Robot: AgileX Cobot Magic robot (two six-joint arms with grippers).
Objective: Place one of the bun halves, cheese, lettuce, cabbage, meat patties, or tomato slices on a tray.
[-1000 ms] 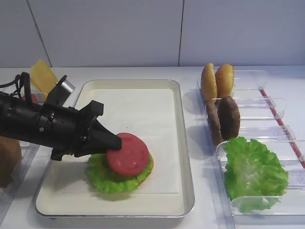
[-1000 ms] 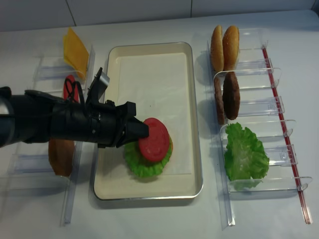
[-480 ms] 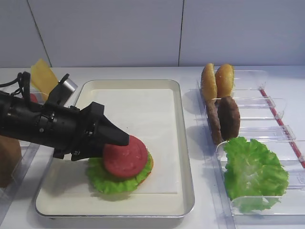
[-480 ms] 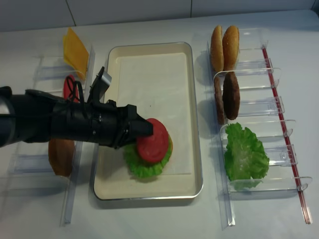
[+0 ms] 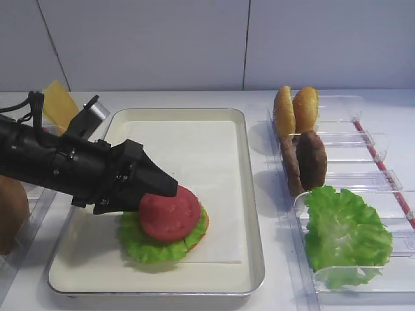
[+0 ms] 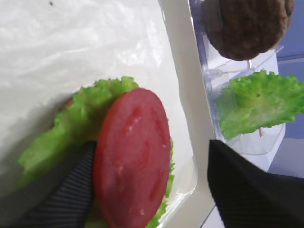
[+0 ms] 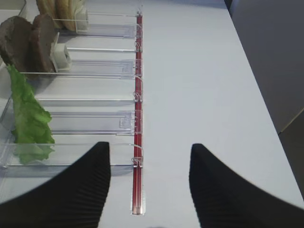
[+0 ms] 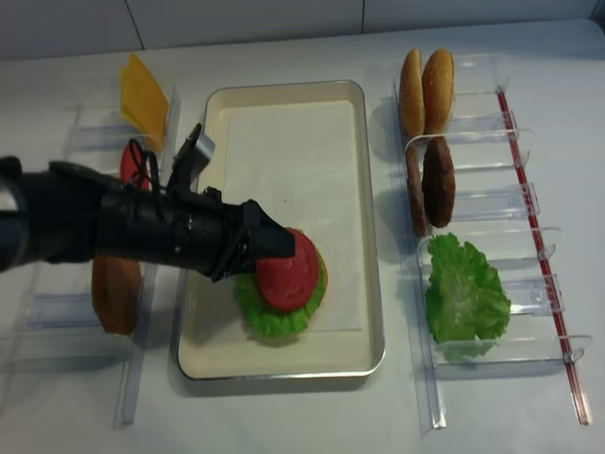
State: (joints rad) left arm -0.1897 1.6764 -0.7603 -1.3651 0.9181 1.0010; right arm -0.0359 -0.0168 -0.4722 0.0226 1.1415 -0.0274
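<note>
One tomato slice (image 6: 133,159) tops one lettuce (image 5: 152,243) on the tray (image 5: 243,194); left gripper (image 6: 149,175) spread around it, right gripper (image 7: 149,178) spread too.

The tomato slice (image 5: 170,213) is matte red-pink, on bright green lettuce (image 5: 148,243). The tray (image 5: 251,214) is silver with a cream-white paper liner. The left hand (image 5: 159,191) is black. The bun halves (image 5: 296,109) are golden-orange, the meat patties (image 5: 305,161) dark brown, the cheese (image 5: 57,103) yellow. The surface (image 5: 272,285) is white.
</note>
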